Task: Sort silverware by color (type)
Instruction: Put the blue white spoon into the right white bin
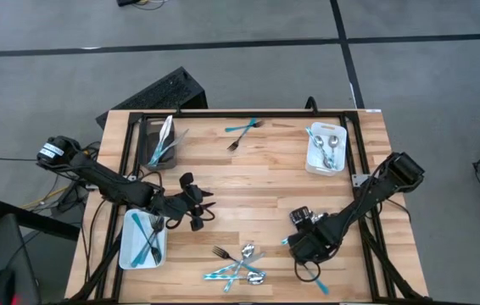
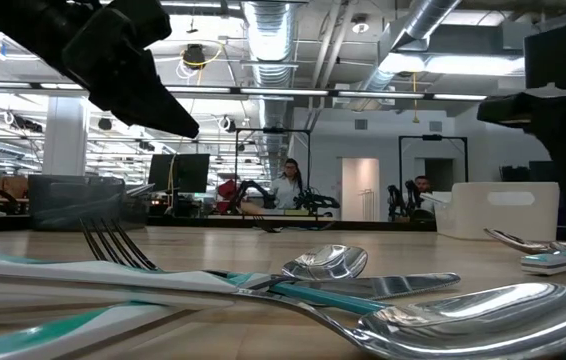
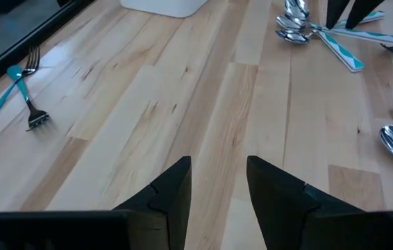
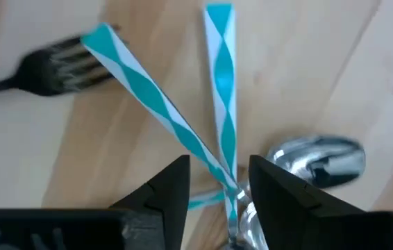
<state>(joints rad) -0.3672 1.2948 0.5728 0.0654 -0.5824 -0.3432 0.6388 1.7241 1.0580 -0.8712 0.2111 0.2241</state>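
A pile of silverware (image 1: 240,267), both silver and teal-handled, lies near the table's front edge. My right gripper (image 1: 293,246) hangs over more silverware to the right of it, pointing down and open. In the right wrist view, two crossed teal-striped handles (image 4: 217,132) show between its fingers (image 4: 219,173), with a silver spoon bowl (image 4: 318,158) beside them. I cannot tell whether the fingers touch them. My left gripper (image 1: 202,207) stands open over bare wood (image 3: 219,173) left of centre. Two teal forks lie at the far middle.
A white bin (image 1: 142,239) at the near left holds teal pieces. A white bin (image 1: 326,148) at the far right holds silver spoons. A dark bin (image 1: 162,140) at the far left holds more silverware. One teal piece (image 1: 318,285) lies near the front edge.
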